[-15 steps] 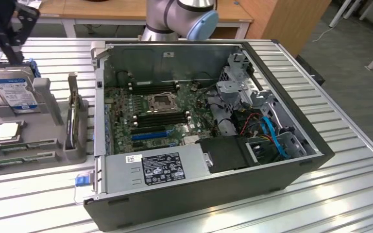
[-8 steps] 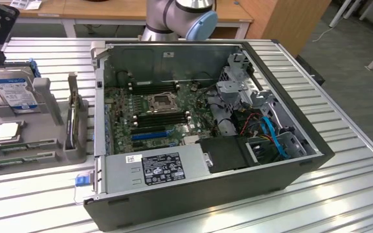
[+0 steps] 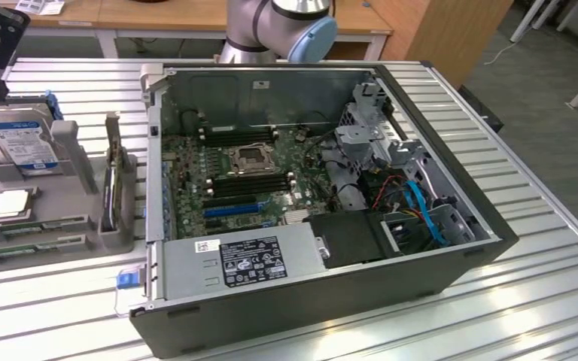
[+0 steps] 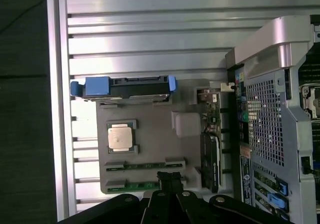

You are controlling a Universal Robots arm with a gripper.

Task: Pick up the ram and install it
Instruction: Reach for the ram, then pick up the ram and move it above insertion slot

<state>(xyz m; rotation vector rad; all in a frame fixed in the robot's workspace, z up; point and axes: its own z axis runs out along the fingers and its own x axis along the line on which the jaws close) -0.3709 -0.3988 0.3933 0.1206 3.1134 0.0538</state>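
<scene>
Fixture (image 3: 63, 177), grey, on the slatted table (image 3: 530, 248) at the exterior view's left; all positions below are referred to it

Gripper (image 4: 169, 178): hangs above the fixture, over the edge that carries the memory slots. Fingers closed together, nothing held between them.

Hard drive (image 3: 18, 143): upright in the fixture's rear cradle, label facing out, blue rails (image 4: 97, 87) at its ends.

Processor (image 3: 8, 203): square, silver, flat in a recess in front of the drive.

Ram (image 3: 38, 225): green stick standing on its long edge in a slot along the fixture's front, in front of the processor recess, not gripped. A second green stick (image 3: 18, 250) stands parallel just beside it in the outermost slot.

Upright card (image 3: 117, 192): on edge, with metal bracket, in the side of the fixture nearest the case.

Computer case (image 3: 299, 316): open, on its side, just to the exterior view's right of the fixture. Inside:
- motherboard (image 3: 193, 162) with processor socket (image 3: 249, 159), and memory slots (image 3: 254, 183) on either side of the socket
- power supply (image 3: 238, 259), white label, along the near wall
- blue cables (image 3: 424, 210) at the end far from the fixture

Arm base (image 3: 274, 30): behind the case
</scene>
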